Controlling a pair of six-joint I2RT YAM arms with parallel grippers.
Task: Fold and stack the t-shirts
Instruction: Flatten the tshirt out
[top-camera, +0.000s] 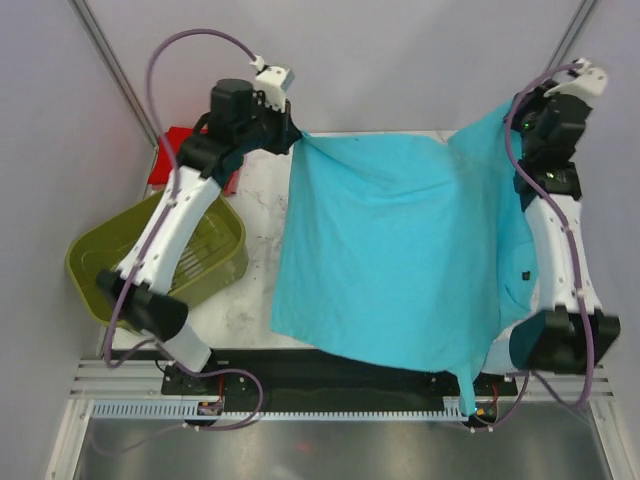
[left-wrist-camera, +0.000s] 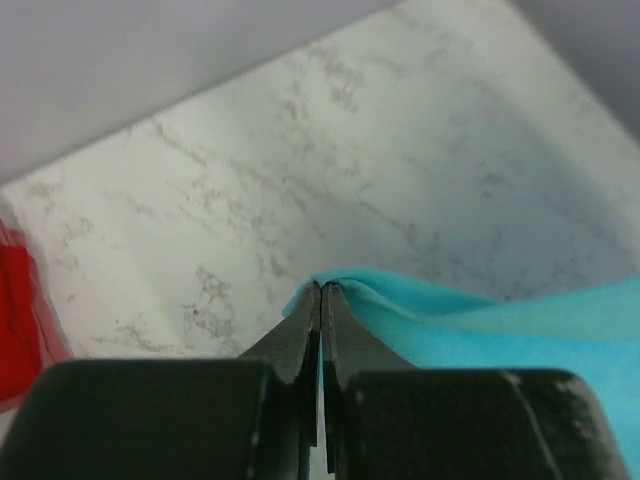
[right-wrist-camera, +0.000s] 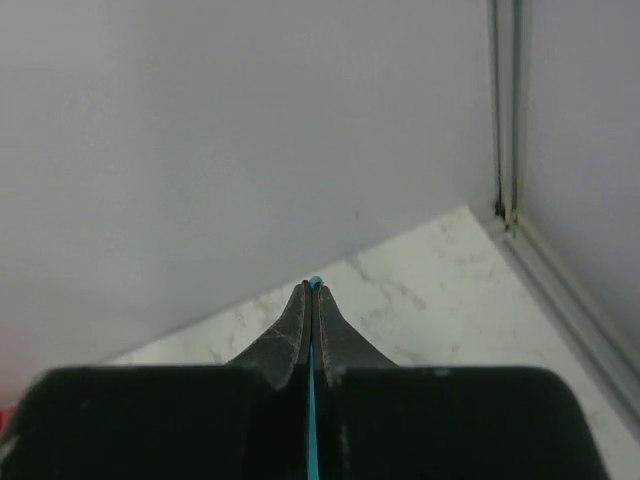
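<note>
Turquoise shirt (top-camera: 400, 260), spread as a broad sheet over the right and middle of the marble table (top-camera: 255, 200). Its two far corners are raised and pinched, one by each gripper; the cloth between them sags, its far edge dipping before it rises steeply to the right gripper. From there the sheet slopes toward the arm bases, and its near hem lies across the table's near edge. A narrow strip hangs down past the hem at the near right. The right side of the cloth passes beside and partly under the right arm.

Left gripper (top-camera: 298, 135): jaws closed on the shirt's far-left corner. In the left wrist view a fold of turquoise cloth emerges from between the fingertips, held above the tabletop.

Right gripper (top-camera: 512, 108): jaws closed on the far-right corner, held higher than the left. In the right wrist view only a thin turquoise line shows between the pressed fingers, with a small tuft at the tips.

Red shirt (top-camera: 178, 150): a flat bundle at the far-left corner of the table, partly hidden behind the left arm, well apart from the turquoise one.

Olive basket (top-camera: 100, 250): at the table's left edge, under the left arm's forearm; its contents cannot be told.
</note>
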